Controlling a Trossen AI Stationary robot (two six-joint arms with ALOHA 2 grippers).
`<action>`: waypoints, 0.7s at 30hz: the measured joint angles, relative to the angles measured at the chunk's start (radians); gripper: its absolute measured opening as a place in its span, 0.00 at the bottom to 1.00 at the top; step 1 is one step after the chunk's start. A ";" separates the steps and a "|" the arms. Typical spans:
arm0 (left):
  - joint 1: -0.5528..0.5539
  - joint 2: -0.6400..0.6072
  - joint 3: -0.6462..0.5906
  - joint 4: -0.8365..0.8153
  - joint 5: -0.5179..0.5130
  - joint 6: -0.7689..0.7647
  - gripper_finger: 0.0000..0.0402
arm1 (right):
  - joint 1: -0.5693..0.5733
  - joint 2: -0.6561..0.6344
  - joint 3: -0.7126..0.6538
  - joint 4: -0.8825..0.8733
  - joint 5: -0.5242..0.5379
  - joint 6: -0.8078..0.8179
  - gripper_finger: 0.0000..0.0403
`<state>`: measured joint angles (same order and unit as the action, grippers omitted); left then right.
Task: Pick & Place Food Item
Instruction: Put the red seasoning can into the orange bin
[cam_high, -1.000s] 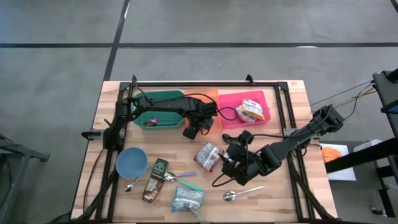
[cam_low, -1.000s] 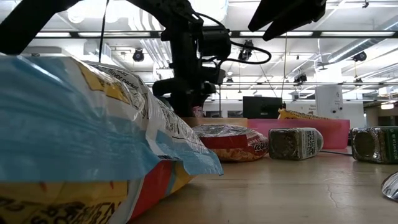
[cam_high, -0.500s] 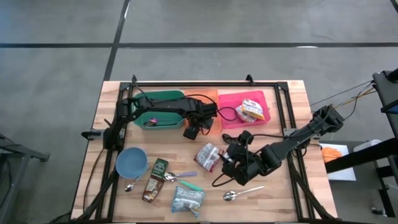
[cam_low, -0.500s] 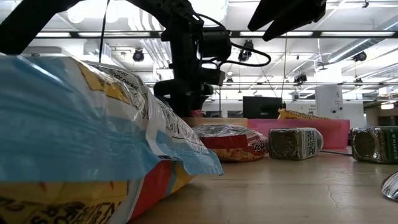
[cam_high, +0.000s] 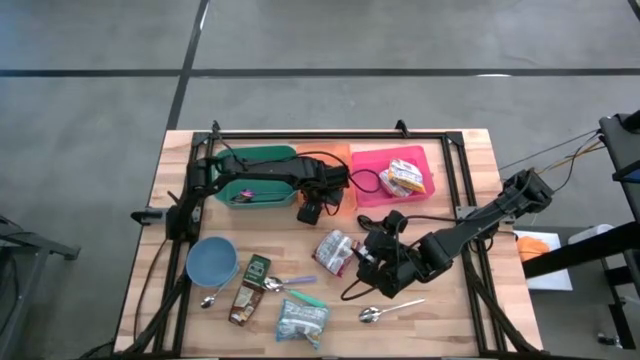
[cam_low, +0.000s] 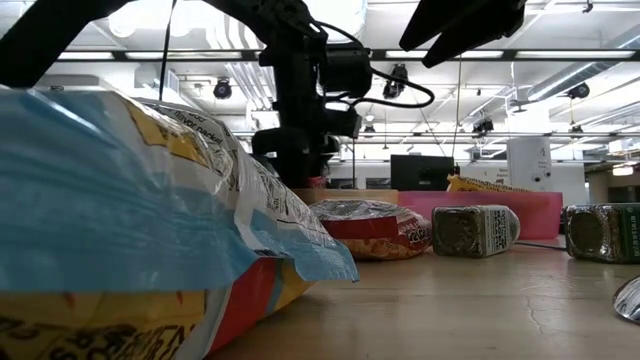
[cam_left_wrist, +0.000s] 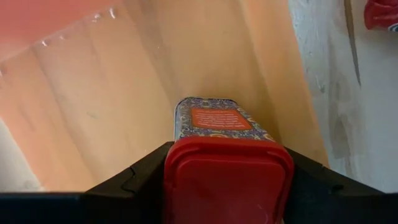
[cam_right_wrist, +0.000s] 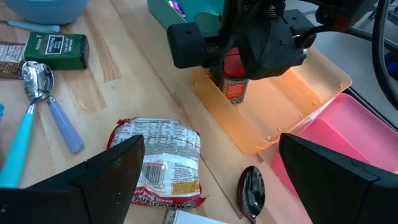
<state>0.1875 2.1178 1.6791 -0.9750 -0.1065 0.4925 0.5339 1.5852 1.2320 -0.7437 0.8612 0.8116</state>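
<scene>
Between the earlier frames and this moment almost nothing shifted: both arms kept their places, and only the left gripper (cam_right_wrist: 235, 59) altered, its fingers having eased outward around the small red-lidded spice jar with a patterned label (cam_left_wrist: 219, 149).

That jar stood upright inside the translucent orange plastic tray (cam_right_wrist: 298, 93), near the tray's front wall, with the pink plastic tray (cam_high: 372, 172) alongside it and the green bin (cam_high: 262, 160) on the other side. In the left wrist view the dark fingers (cam_left_wrist: 134, 180) flanked the red lid on both sides; whether they were in contact with it or just clear could not be told, so the jaws were best described as partly spread about the jar.

The right gripper (cam_high: 376, 268) waited over the wooden table (cam_high: 460, 310), fingers spread wide, beside the crinkled red-and-white snack packet (cam_right_wrist: 158, 163) and a metal spoon (cam_high: 380, 314).

The step in hand appeared to be the release of the jar into the tray. To do it well, the jaws should part fully before any lift, and the lift should be straight up, so that neither finger drags the lid and tips the jar. Retreat should clear the tray wall.
</scene>
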 joint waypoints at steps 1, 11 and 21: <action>0.000 0.000 0.000 -0.003 -0.007 -0.001 0.61 | 0.000 0.000 0.000 0.000 0.000 0.000 0.91; -0.007 -0.001 0.000 -0.014 -0.049 -0.020 0.61 | 0.000 0.000 0.000 0.001 -0.004 -0.001 0.91; -0.012 -0.004 0.000 -0.044 -0.104 -0.031 0.61 | 0.000 0.000 0.000 0.002 -0.010 0.000 0.91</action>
<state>0.1751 2.1136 1.6791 -1.0192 -0.2102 0.4620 0.5339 1.5852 1.2320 -0.7414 0.8513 0.8112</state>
